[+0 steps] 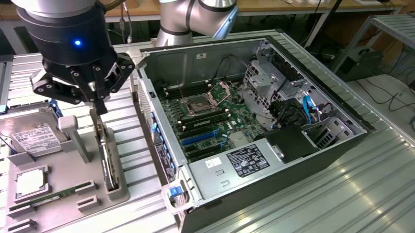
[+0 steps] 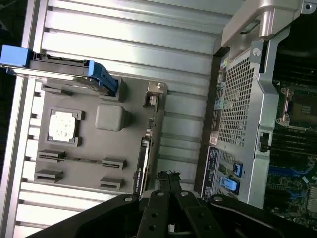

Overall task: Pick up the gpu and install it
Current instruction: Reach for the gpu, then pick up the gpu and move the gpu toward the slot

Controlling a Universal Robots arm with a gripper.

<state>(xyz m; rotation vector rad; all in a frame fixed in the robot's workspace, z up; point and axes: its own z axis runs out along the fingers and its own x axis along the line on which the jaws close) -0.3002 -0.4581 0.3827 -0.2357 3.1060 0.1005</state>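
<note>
The gpu (image 1: 108, 158) is a thin dark card standing on edge in a slot of the grey holder tray (image 1: 65, 167), to the exterior view's left of the open computer case (image 1: 324, 145). In the wrist view the gpu (image 2: 146, 144) runs lengthwise with its pale metal bracket (image 2: 155, 92) at the far end. My gripper (image 1: 98, 108) hangs above and just right of the card, fingers shut together, with nothing visibly between them. In the wrist view the gripper (image 2: 168, 179) has its closed tips right beside the card's near end. I cannot tell whether they touch the card.
On the tray also sit a silver hard drive (image 1: 31, 137) in a blue caddy (image 2: 101, 78), a processor chip (image 1: 29, 182) and a green memory stick (image 1: 50, 197). Inside the case, the motherboard (image 1: 211, 116) shows blue card slots (image 1: 198, 138). Ribbed metal table (image 1: 363, 194) surrounds everything.
</note>
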